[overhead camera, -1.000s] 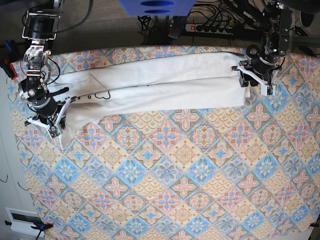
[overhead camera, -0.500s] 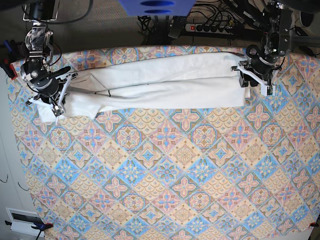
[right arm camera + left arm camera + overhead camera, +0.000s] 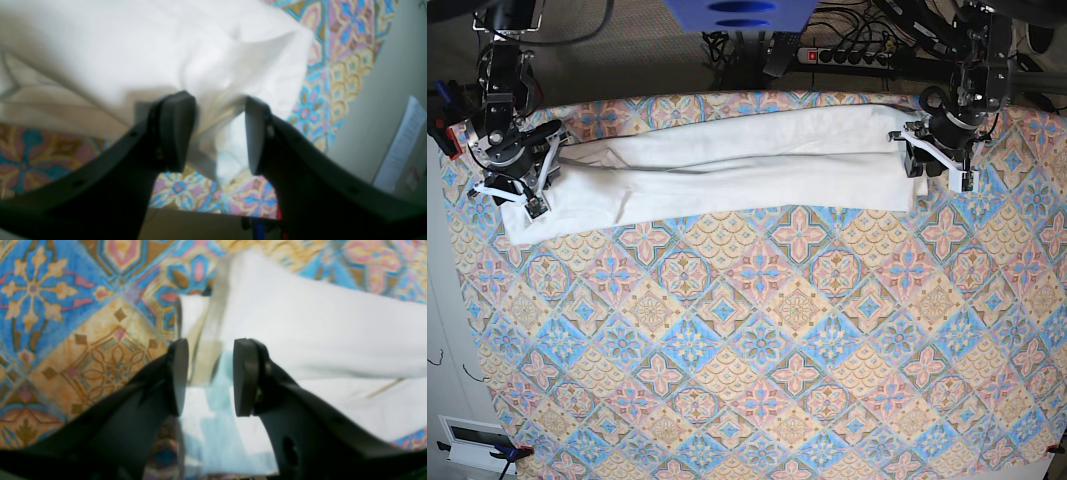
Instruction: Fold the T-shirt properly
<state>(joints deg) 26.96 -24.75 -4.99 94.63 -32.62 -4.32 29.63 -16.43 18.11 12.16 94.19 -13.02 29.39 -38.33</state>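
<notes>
The white T-shirt (image 3: 727, 170) lies as a long folded band across the back of the table, plain side up. In the base view my right gripper (image 3: 517, 195) is at the band's left end and my left gripper (image 3: 937, 168) at its right end. The right wrist view shows the right gripper (image 3: 218, 133) open, with a bunched corner of the T-shirt (image 3: 133, 50) loose between its fingers (image 3: 176, 133). Seen from the left wrist, the left gripper (image 3: 206, 376) has its jaws apart over a folded edge of the T-shirt (image 3: 317, 323), with a gap beside the cloth.
A patterned tablecloth (image 3: 757, 340) covers the table. Behind the far edge lie a power strip (image 3: 847, 55) and cables. The table's left edge (image 3: 452, 300) runs close to the right gripper. A white box (image 3: 472, 440) sits on the floor at lower left.
The right gripper carried the shirt's left end up and back onto the band, then opened. The dangling flap now lies flat. The left arm has not moved.
</notes>
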